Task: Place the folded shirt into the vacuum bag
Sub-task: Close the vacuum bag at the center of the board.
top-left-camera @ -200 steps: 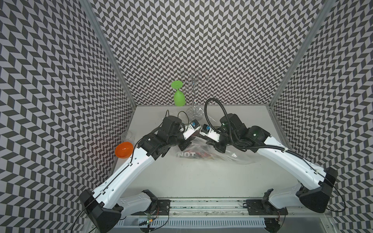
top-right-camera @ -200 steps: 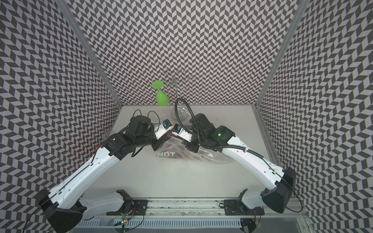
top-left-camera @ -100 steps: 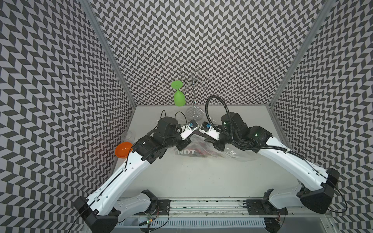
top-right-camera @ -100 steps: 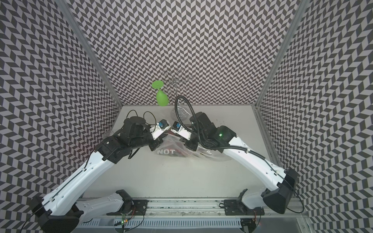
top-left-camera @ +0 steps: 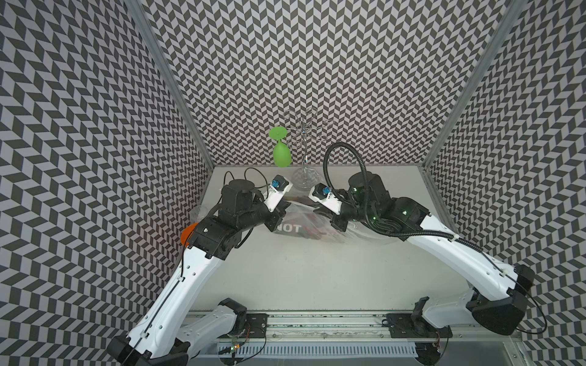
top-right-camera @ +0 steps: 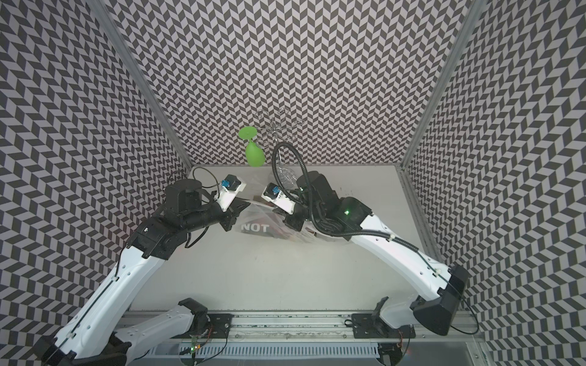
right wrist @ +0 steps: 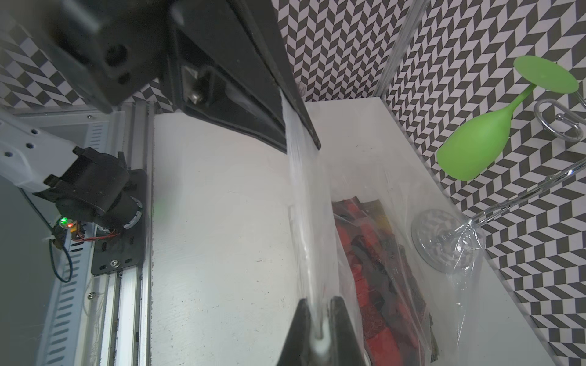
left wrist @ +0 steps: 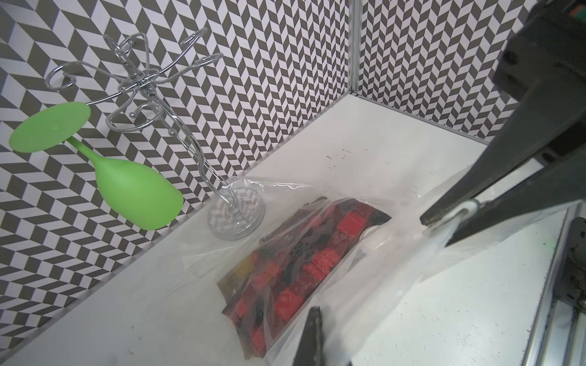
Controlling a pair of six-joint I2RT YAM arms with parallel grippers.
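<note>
The vacuum bag (top-left-camera: 358, 236) is clear crinkly plastic lying at the back middle of the table in both top views. Inside it lies the folded shirt (top-left-camera: 309, 226), red and black check with white letters, also seen through the plastic in the left wrist view (left wrist: 301, 253) and the right wrist view (right wrist: 374, 269). My left gripper (top-left-camera: 283, 206) and right gripper (top-left-camera: 318, 209) face each other above the bag. Each is shut on the white zip strip (right wrist: 301, 190), which runs taut between them. In the left wrist view the left gripper (left wrist: 312, 329) grips bag plastic (left wrist: 396, 253).
A wire glass rack (top-left-camera: 303, 182) stands at the back wall with a green wine glass (top-left-camera: 281, 155) hanging upside down from it. A corner of the bag laps against the rack's base (left wrist: 236, 215). An orange object (top-left-camera: 187, 234) and a clear glass (top-left-camera: 199, 210) sit by the left wall.
My left gripper has closed on the zip strip. The left arm has drawn back to the left a little, and the strip now stretches between the two grippers. The right gripper stays shut.
</note>
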